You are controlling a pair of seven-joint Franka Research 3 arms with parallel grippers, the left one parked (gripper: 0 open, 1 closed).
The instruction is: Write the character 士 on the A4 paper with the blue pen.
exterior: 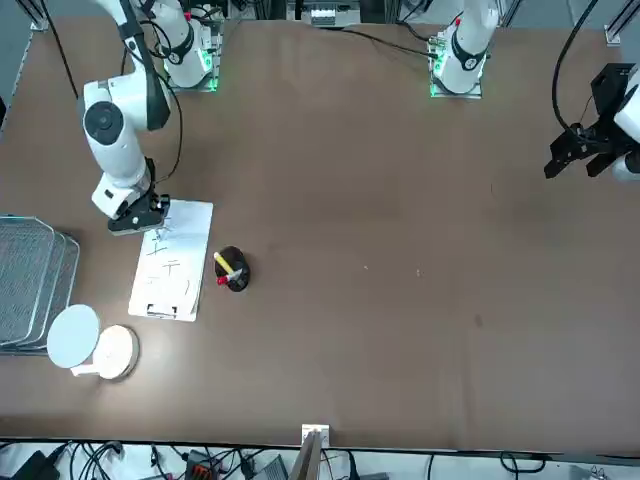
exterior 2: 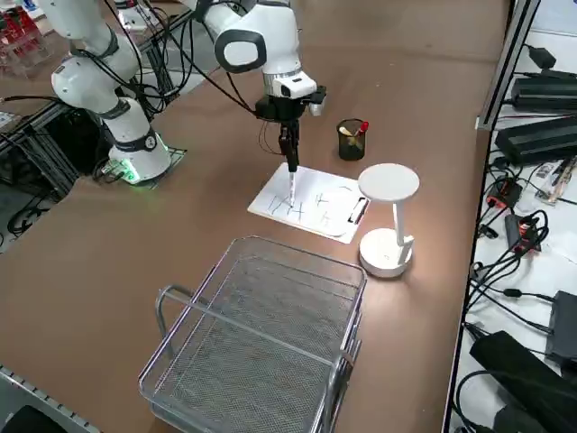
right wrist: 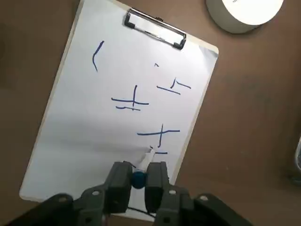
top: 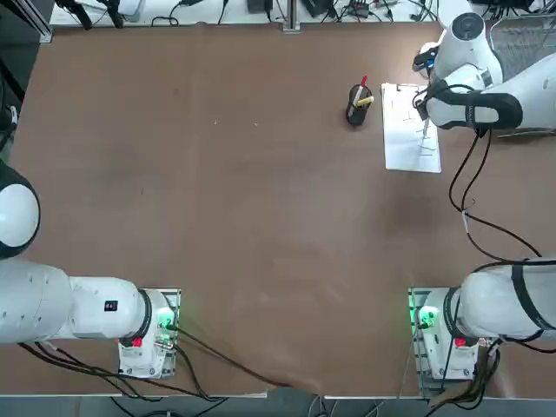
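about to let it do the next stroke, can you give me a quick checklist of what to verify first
1. End effector shut on the pen: ok.
2. Pen upright, tip down over the paper: ok.
3. Tip touching the sheet: cannot tell.
4. Clip holding the paper's short edge: ok.
5. Bare paper left for another stroke: ok.
6. Lamp and pen cup clear of the arm: ok, both stand off the sheet.

Right arm extended far forward, right gripper (right wrist: pixel 139 179) pointing down, jaws clamped
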